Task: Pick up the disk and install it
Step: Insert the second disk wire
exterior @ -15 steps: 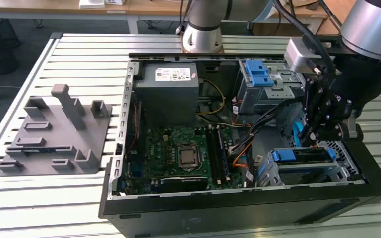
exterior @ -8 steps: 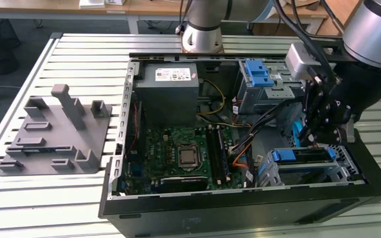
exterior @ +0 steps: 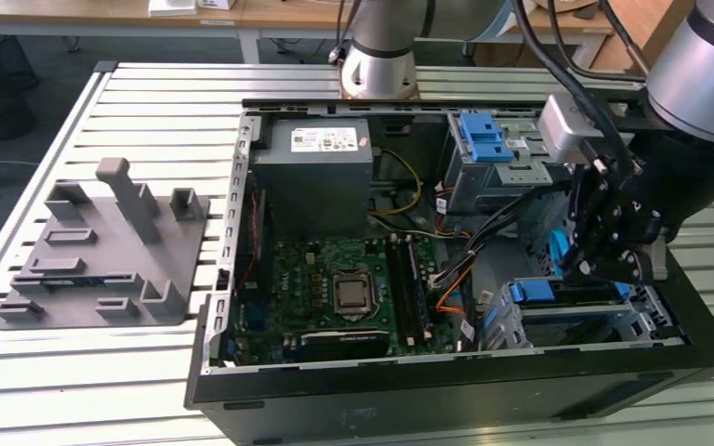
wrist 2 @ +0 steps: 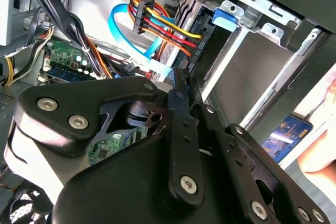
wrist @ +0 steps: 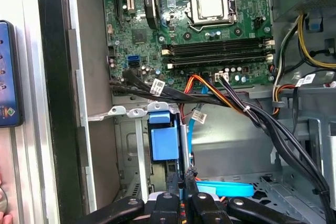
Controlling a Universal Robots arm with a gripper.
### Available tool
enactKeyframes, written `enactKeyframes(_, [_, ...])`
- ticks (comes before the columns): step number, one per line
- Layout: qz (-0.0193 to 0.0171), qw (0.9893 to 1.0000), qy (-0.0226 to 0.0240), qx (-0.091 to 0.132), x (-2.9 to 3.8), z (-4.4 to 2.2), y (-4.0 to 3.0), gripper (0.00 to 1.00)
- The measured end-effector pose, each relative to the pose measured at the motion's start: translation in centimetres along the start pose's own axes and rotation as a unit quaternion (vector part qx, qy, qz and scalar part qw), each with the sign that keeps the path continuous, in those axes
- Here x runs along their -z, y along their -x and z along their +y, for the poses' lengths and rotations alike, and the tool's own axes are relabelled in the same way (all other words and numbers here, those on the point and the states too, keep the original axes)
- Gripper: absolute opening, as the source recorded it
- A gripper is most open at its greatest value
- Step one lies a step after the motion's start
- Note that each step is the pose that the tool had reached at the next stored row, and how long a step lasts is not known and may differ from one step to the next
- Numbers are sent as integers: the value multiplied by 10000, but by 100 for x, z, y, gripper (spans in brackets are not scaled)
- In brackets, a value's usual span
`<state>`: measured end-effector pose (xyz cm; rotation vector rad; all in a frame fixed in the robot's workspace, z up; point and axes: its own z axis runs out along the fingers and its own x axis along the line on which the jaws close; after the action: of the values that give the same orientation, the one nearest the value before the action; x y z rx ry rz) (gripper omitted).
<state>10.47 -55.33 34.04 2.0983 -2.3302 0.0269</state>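
My gripper hangs inside the open computer case, low over the drive cage at the exterior view's right. In the first wrist view my two fingers are pressed almost together, with only a thin dark sliver between them, and something thin seems to be clamped there. They point down just beside the blue latch on top of the cage. I cannot make out the disk for certain. The nearest match is a dark slab standing on edge in the cage, just past my fingertips in the second wrist view. A blue ribbon cable and a bundle of coloured wires loop close by, with the motherboard beyond.
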Motion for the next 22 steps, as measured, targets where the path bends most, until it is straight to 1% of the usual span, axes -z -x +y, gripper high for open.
enactKeyframes(2, [-4,10000,1,0,-12,-7,-3,16])
enactKeyframes(6, [-30,10000,13,0,-22,-27,-1,16])
enactKeyframes(8, [-36,10000,17,0,-27,-32,0,16])
enactKeyframes(22, [-47,10000,33,-2,-51,-66,-16,16])
